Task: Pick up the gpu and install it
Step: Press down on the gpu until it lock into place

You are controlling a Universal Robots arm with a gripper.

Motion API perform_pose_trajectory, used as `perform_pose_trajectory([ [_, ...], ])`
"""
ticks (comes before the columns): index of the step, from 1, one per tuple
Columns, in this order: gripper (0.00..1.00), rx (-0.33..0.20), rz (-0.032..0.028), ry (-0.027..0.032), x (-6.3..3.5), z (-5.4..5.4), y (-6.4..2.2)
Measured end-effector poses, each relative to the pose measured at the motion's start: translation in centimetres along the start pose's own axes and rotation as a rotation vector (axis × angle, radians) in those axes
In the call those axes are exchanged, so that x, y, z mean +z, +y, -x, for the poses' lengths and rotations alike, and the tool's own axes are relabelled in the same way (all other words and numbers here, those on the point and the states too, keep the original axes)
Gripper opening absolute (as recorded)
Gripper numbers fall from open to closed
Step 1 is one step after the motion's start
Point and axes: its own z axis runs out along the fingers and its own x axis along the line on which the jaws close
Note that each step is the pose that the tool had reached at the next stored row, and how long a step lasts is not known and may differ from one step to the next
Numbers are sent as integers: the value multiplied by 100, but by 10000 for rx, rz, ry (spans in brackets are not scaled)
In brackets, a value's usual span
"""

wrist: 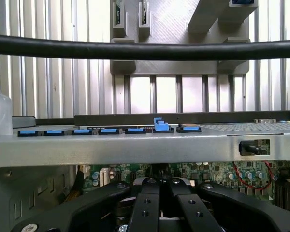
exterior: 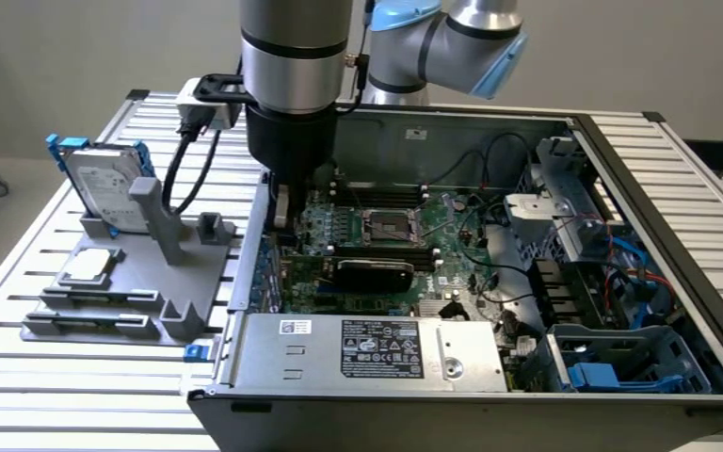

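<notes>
Tool (wrist: pixel 159 186): clenched, holding nothing, low inside the open computer case (exterior: pixel 663 169) at its left wall.
Gpu (exterior: pixel 372 274): seated across the motherboard (exterior: pixel 462 226), right of the tool.

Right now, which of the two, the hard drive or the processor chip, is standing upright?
The blue-framed hard drive at the back of the grey stand; the processor chip lies flat in front of it.
</notes>
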Motion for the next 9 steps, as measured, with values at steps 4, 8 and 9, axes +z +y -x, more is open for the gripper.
perform_pose_trajectory([
  [4, 11, -1, 0, 5, 1, -4, 0],
  [8, 11, -1, -1, 9, 17, -6, -2],
  [9, 11, -1, -1, 9, 26, -6, -3],
])
